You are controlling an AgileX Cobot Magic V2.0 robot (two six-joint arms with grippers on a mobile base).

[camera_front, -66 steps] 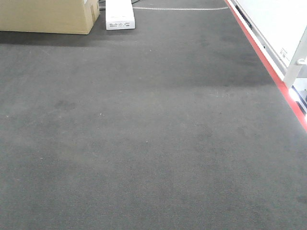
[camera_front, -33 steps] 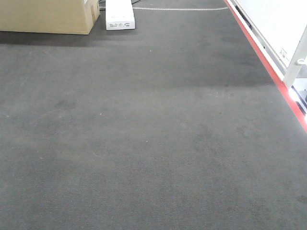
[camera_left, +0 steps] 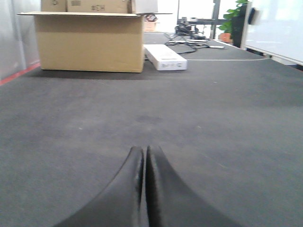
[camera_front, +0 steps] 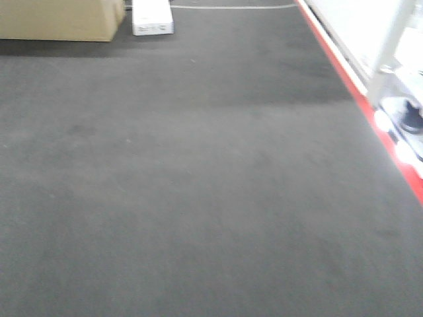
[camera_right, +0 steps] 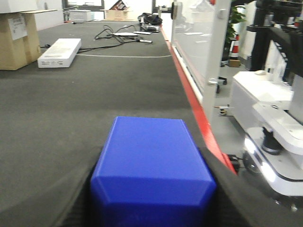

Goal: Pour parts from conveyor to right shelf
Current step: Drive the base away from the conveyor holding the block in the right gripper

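The front view is softened by blur; a darker band of shadow is laid across the upper belt (camera_front: 198, 79), and the right edge is blown out to white. In the left wrist view a shadow is cast at the foot of the box (camera_left: 90, 42) and the upper right is overexposed. In the right wrist view the block (camera_right: 151, 165) is rendered soft.

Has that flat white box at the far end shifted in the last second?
No. The white box keeps its place beside the cardboard box; both slid left in frame together, so the view moved.
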